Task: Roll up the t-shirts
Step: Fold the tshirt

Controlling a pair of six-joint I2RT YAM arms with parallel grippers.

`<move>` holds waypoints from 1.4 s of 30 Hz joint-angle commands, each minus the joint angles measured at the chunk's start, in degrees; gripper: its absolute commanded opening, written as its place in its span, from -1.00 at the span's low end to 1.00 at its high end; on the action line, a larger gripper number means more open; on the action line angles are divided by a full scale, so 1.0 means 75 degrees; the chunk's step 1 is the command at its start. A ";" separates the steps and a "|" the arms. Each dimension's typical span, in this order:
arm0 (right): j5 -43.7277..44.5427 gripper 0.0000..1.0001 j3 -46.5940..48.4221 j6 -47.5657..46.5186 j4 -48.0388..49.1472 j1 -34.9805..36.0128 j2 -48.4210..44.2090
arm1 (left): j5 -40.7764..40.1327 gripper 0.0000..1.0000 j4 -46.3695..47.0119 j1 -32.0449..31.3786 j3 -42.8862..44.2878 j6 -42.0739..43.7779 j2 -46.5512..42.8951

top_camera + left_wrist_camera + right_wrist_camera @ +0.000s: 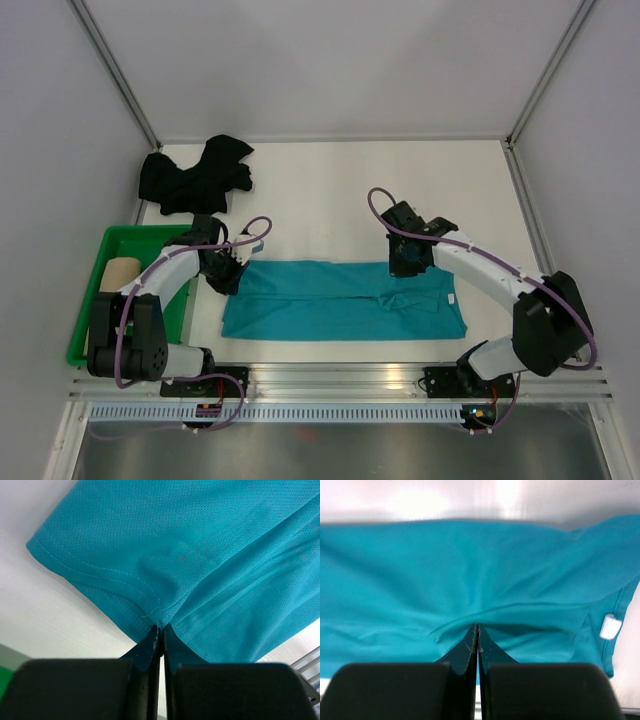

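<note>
The teal t-shirt (340,300) lies folded into a long flat band across the near middle of the table. My left gripper (232,268) is shut on its left hemmed corner, and the cloth (200,560) puckers into the closed tips (161,626). My right gripper (405,262) is shut and empty above the band right of the middle, where a fold of teal cloth (470,565) lies below the tips (477,625). A black t-shirt (195,175) lies crumpled at the back left. A tan rolled t-shirt (120,272) rests in the green tray.
The green tray (90,330) stands at the left edge beside the left arm. White walls with metal posts close in the table on three sides. A white label (610,626) shows at the teal shirt's collar end.
</note>
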 commanded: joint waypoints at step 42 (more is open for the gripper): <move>-0.0115 -1.00 -0.1181 -0.0286 0.1816 -0.2421 0.0090 | -0.1871 -0.04 -0.0099 -0.1466 0.1814 -0.0853 0.0369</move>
